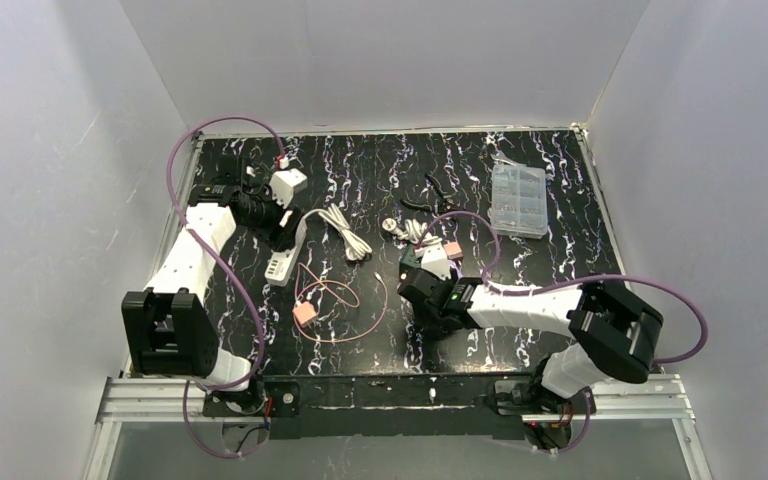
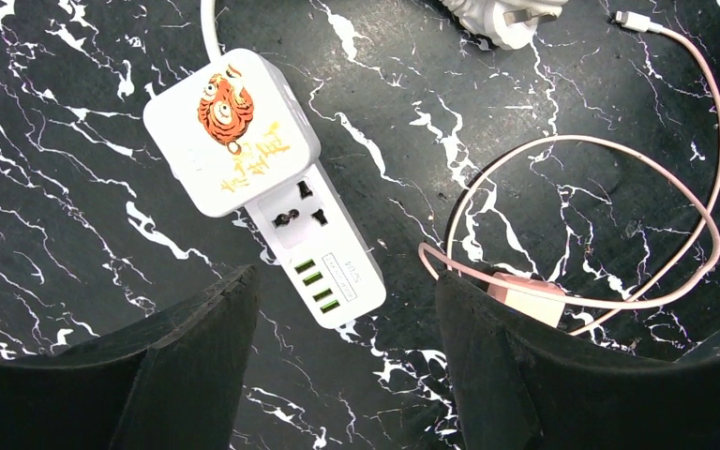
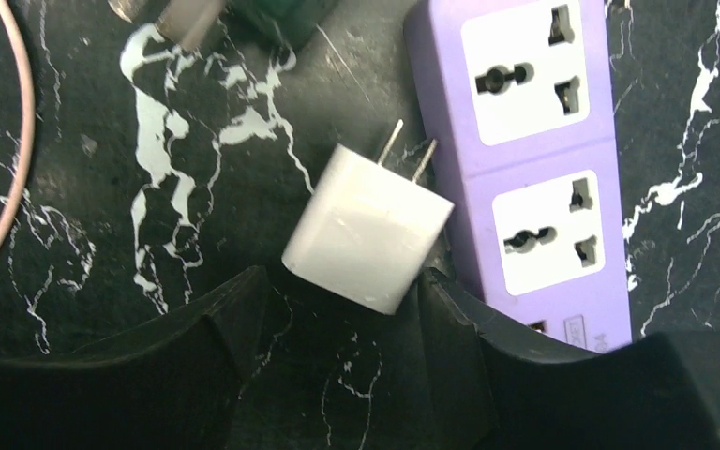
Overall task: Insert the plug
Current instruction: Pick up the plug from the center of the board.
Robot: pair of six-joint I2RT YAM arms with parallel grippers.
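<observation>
- Right wrist view has the white plug [image 3: 370,234] lying flat on the bench [image 3: 75,112]. Its back end sits between the fingers of the right end effector [image 3: 337,281], which stands open around it. One finger looks to be at the plug's corner and the other shows a gap, so nothing is clamped.
- The plug lies skewed to the fingers. A close from this pose could catch it corner to corner and twist it, or squeeze it out forward.
- Its prongs [image 3: 390,141] point toward the side of the purple power strip [image 3: 534,169]. Whether they touch it I cannot tell. A small push forward could jam them against that wall or shove the strip.
- The purple strip appears to lie loose. Pressing the prongs into a socket with nothing bracing it would likely slide it away, and a tilted plug would skid across the socket face.
- Left wrist view shows the left end effector [image 2: 345,281] open, with the end of a white power strip [image 2: 323,253] between its fingers and untouched. It is well apart from the purple strip, so it offers no bracing there.
- A pink cable [image 2: 703,216] loops just beside one left finger, and a sweep could snag it.
</observation>
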